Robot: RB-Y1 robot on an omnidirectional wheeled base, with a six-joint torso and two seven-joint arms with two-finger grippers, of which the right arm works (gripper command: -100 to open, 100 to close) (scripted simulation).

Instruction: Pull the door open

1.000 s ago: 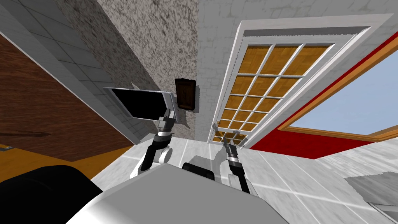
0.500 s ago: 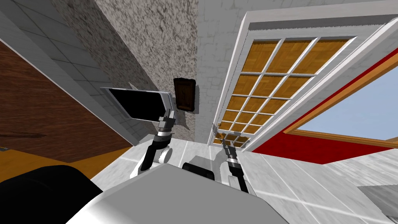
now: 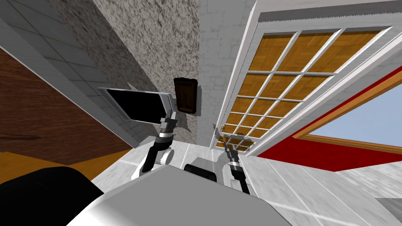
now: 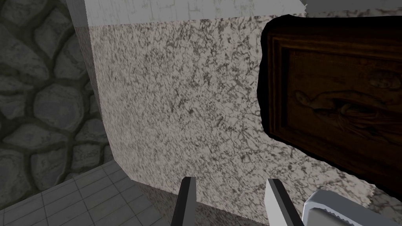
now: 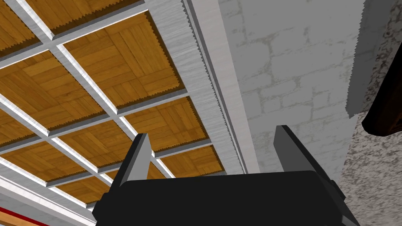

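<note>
Door (image 3: 282,82) is still shut, and I have moved closer to it over the last second. In the head view its white grid of bars and orange-brown panes now spreads wider across the upper right of the frame, and its top rail runs off the top edge. The window, red wall and floor in that view have shifted too.

- Right gripper (image 3: 227,146): sits just right of centre, low in the frame, at the door's bottom corner near the frame edge. In the wrist view the right gripper (image 5: 212,131) is spread wide with nothing between the fingers. Beyond them I see the door (image 5: 117,78) on one side and a white brick wall (image 5: 294,59) on the other. I cannot tell whether either finger touches the door.
- Left gripper (image 3: 170,115): raised left of centre, at the corner of a grey-framed black panel (image 3: 137,105). In the wrist view the left gripper (image 4: 229,179) is parted and holds nothing, and it faces a speckled wall (image 4: 176,98).
- Dark wooden picture frame (image 3: 185,95): hangs on the speckled wall (image 3: 157,47) in mid-frame, between the two arms. It also shows off to one side of the left fingers (image 4: 337,94).
- White brick wall (image 3: 216,59): a strip between the picture frame and the door.
- Red wall (image 3: 314,151): lower right, below the door, with a wood-framed window (image 3: 365,121) above it showing blue.
- Pale tiled floor (image 3: 294,184): bottom right.
</note>
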